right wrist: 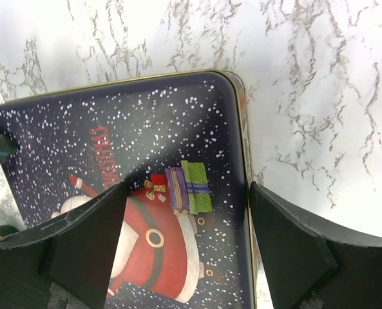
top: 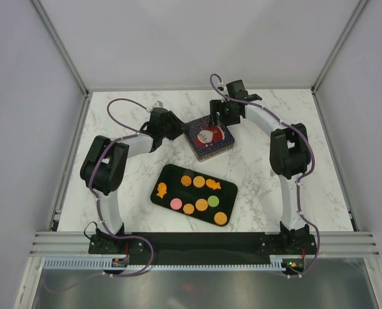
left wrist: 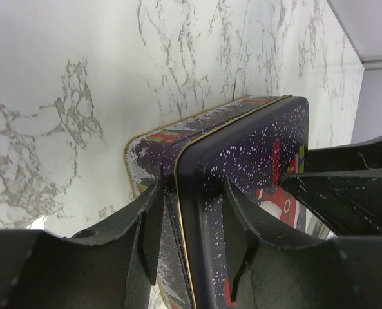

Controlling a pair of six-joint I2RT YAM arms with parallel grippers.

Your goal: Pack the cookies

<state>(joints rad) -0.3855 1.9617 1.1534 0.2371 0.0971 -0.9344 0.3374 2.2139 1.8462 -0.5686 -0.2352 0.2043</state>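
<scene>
While my left gripper [top: 174,127] [left wrist: 192,187] is closed onto the left corner of the tin [top: 209,138] [left wrist: 255,148], my right gripper [top: 219,119] [right wrist: 187,190] hangs over the same tin with its fingers [right wrist: 94,244] spread wide apart and holding nothing.

Left wrist view: one of my fingers [left wrist: 145,232] lies against the tin's side wall and the other on the edge of the lid [left wrist: 242,129]. Both touch the metal, with the gold rim line running between them.

Right wrist view: the lid [right wrist: 145,129] is dark blue with white flecks and carries a Santa figure and wrapped parcels. One fingertip stands over the middle of the lid, the other at its right rim.

Overhead: the cookies [top: 201,205] lie loose on a black tray [top: 175,174] at the centre of the marble table [top: 261,174], nearer my bases than the tin and apart from it. I count nine: five round orange, one pink, one green and two shaped orange pieces. Neither gripper is near them.
</scene>
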